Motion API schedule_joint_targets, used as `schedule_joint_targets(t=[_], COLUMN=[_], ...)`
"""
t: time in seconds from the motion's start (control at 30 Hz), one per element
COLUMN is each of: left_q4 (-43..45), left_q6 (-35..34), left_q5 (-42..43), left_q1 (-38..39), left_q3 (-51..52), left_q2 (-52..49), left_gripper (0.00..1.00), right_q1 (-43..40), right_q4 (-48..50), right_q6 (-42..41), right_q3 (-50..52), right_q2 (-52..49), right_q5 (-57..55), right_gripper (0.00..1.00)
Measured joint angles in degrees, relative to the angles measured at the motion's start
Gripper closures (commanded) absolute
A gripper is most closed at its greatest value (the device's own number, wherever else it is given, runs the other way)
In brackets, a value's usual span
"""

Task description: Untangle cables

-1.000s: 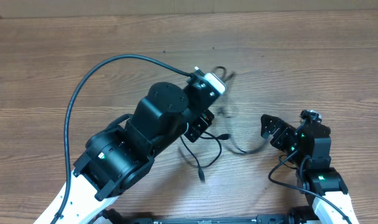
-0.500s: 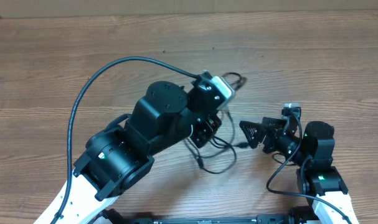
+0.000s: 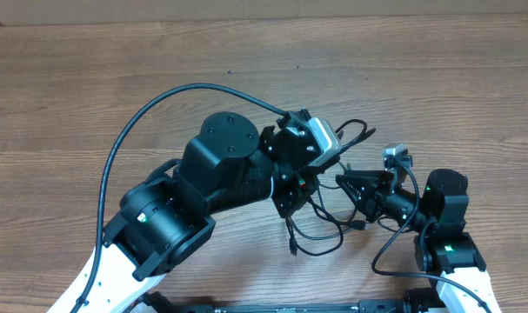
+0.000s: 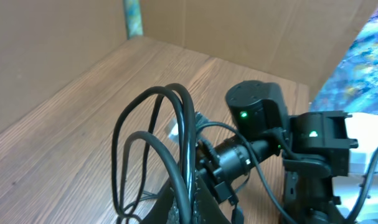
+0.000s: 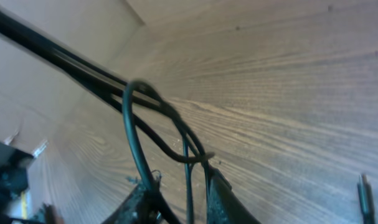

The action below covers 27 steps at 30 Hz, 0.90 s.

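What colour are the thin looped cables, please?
Black; the thin flexible looped cables show best in the left wrist view.

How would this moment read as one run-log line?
task: untangle cables | left tool: shut on cables | right tool: straddling cables, grip unclear

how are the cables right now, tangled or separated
Tangled: the cables form overlapping loops that cross each other in the left wrist view.

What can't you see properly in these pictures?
1. Left wrist: the cables run off the bottom edge, hiding their lower parts.
2. Overhead: the left gripper covers where they tangle.
3. Right wrist: blurry, and the bottom edge cuts off the right gripper, so whether its jaws pinch anything is unclear.
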<state>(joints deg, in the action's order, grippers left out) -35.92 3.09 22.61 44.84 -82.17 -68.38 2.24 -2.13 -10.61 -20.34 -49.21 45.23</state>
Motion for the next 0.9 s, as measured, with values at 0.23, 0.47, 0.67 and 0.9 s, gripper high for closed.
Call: schedule_joint_targets(t=[0.23, 0.47, 0.67, 0.9], left_q4=[1.2, -4.0, -13.8, -15.2], left_q6=[0.0, 0.0, 0.0, -2.6], left_q5=[4.9, -4.7, -30.2, -38.2], left_q1=[0.0, 0.0, 0.0, 0.0], left_q3=[0.0, -0.1, -0.2, -0.2], left_q2=[0.0, 0.0, -1.2, -5.9], left_gripper=[0.95, 0.90, 0.96, 0.66], right_q1=[0.0, 0.0, 0.0, 0.0], right_q4=[0.0, -1.8, -2.6, -3.0], right_q6=[0.4, 0.1, 0.1, -0.4], right_q3=[0.0, 0.0, 0.0, 0.0], right_q2=[0.0, 0.0, -0.1, -0.1], right_q5=[0.9, -0.5, -3.2, -3.7], right_gripper=[0.96, 0.96, 0.96, 0.96])
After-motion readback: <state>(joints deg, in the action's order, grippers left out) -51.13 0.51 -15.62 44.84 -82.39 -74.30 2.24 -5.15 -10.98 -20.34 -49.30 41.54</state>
